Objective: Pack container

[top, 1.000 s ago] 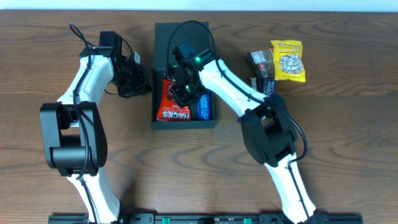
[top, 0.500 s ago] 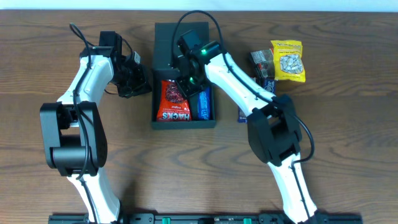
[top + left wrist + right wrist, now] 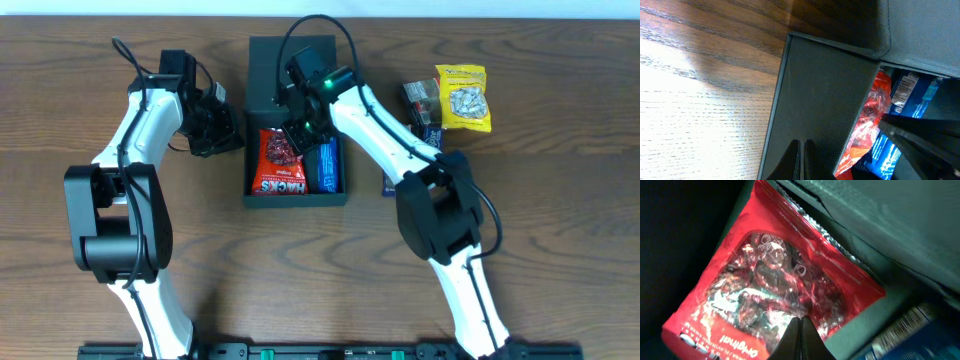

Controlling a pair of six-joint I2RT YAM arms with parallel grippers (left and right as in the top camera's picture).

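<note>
The container (image 3: 296, 199) is a dark box with its flap lid (image 3: 290, 55) open at the far side. A red snack packet (image 3: 277, 168) and a blue packet (image 3: 327, 170) lie inside it. My right gripper (image 3: 300, 137) is shut, its tips resting on the red packet (image 3: 765, 280) in the right wrist view (image 3: 799, 323). My left gripper (image 3: 226, 130) is shut and empty, pressed against the outside of the container's left wall (image 3: 815, 100) in the left wrist view (image 3: 802, 147).
A yellow snack packet (image 3: 462, 97) and a dark packet (image 3: 419, 100) lie on the table at the right. Another blue packet (image 3: 392, 184) shows partly under my right arm. The table's far edge runs just behind the lid.
My right gripper moved a little toward the lid and uncovered more of the red packet, which now lies flat in the box. The left arm has not moved.
</note>
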